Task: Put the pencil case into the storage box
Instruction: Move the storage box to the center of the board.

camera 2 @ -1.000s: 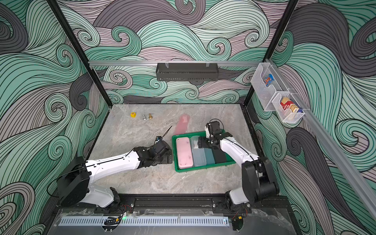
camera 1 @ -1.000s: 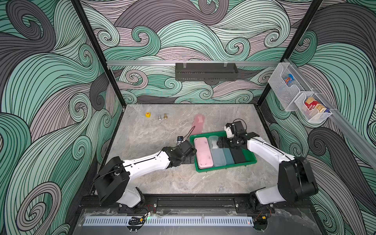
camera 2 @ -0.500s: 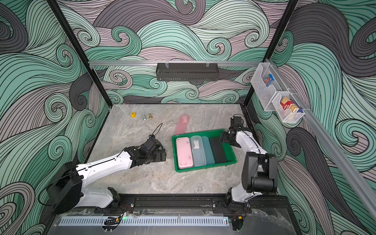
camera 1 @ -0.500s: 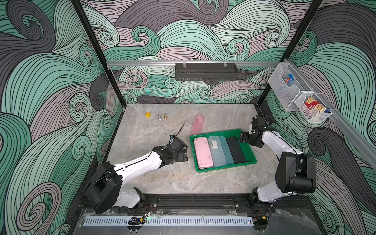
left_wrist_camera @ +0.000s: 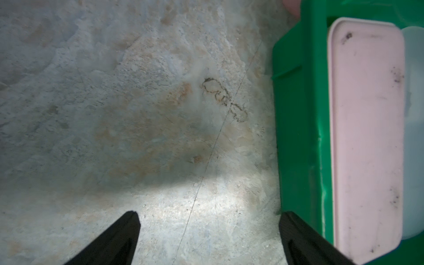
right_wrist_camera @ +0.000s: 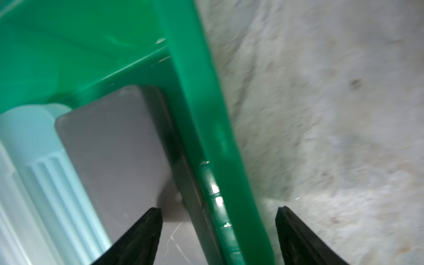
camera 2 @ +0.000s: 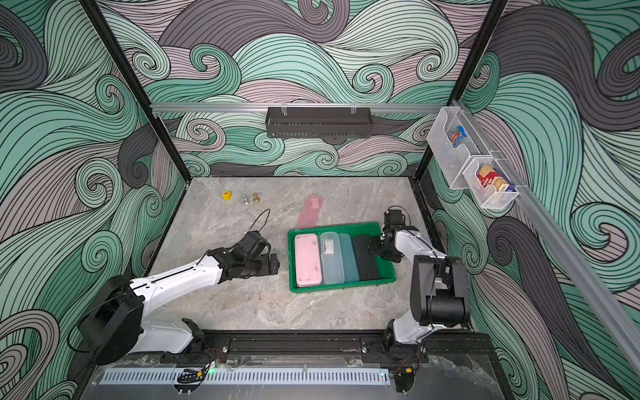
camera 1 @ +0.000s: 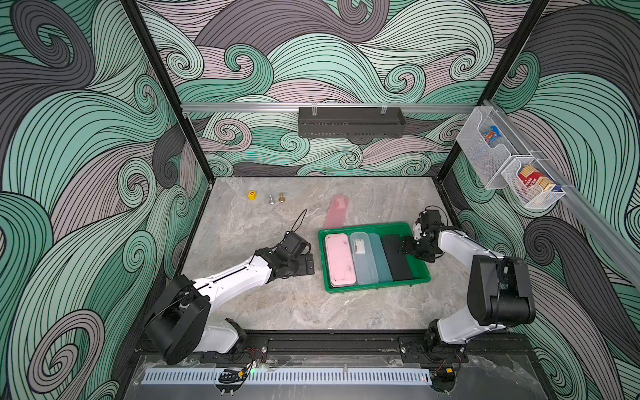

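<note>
Box (camera 1: 379,286) holding four cases side by side, black case (camera 1: 396,258) rightmost. Right gripper (right_wrist_camera: 218,210) swinging back from far right corner, jaws spread astride right wall, gripping nothing. Left gripper (camera 1: 309,265) backing off left, spread, empty. On table (camera 1: 277,311) past far rim, pink case (camera 1: 336,211) lying loose, probably next.

Right wrist view: blur smears the storage box (right_wrist_camera: 206,114) rim and the table (right_wrist_camera: 332,114) for you; the black pencil case (right_wrist_camera: 114,149) runs off the frame.
Left wrist view: the clear pencil case (left_wrist_camera: 414,91) is only an edge sliver.
Top views: you can't identify the silver piece (camera 1: 271,200) or the brass piece (camera 1: 282,197); too small. The wire basket (camera 1: 545,202) labels are unreadable.
</note>
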Controlling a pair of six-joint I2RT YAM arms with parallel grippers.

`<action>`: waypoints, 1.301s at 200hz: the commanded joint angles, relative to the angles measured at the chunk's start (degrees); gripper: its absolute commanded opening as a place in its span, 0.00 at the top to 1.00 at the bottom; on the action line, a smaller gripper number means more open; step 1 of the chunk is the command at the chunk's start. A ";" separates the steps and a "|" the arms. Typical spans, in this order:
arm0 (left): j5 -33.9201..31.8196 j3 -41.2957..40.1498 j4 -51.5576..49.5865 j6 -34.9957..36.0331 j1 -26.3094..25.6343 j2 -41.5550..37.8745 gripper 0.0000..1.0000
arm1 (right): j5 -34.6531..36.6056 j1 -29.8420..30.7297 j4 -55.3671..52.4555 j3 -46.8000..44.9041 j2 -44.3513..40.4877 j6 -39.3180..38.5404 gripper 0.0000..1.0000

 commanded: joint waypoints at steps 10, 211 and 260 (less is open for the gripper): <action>0.66 0.08 -3.01 1.71 1.76 -3.83 0.01 | -4.09 5.67 2.26 -3.24 -3.24 6.10 0.25; -2.08 -5.53 -9.70 8.36 11.94 -20.34 0.01 | 15.49 27.84 -3.02 6.41 -9.09 17.90 0.01; -0.82 -8.11 -6.66 9.90 14.38 -20.05 0.01 | 10.14 27.20 -10.79 37.41 14.02 11.40 0.01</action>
